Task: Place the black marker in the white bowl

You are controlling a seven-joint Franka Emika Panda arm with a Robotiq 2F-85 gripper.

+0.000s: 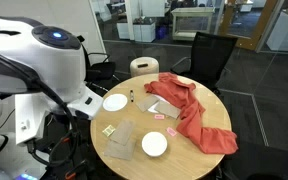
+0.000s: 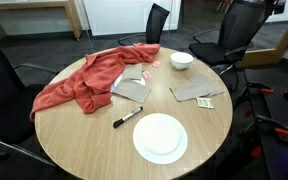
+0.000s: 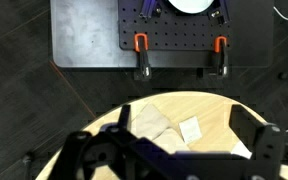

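The black marker point(image 2: 127, 117) lies on the round wooden table point(image 2: 74, 140), between the red cloth and a flat white plate; it also shows as a small dark stick in an exterior view point(image 1: 130, 97). The white bowl point(image 2: 182, 60) stands empty at the table's other side, next to brown napkins, and shows in both exterior views point(image 1: 155, 144). My gripper point(image 3: 184, 115) is open and empty, its fingers wide apart, high above the table's edge over the napkins. It is well away from the marker. The marker is not in the wrist view.
A red cloth point(image 2: 89, 80) is draped over one side of the table. A flat white plate point(image 2: 160, 137) lies near the marker. Brown napkins point(image 2: 194, 92) and a small paper slip point(image 3: 192, 130) lie near the bowl. Black chairs point(image 2: 239, 30) ring the table. The robot arm point(image 1: 49, 55) stands beside it.
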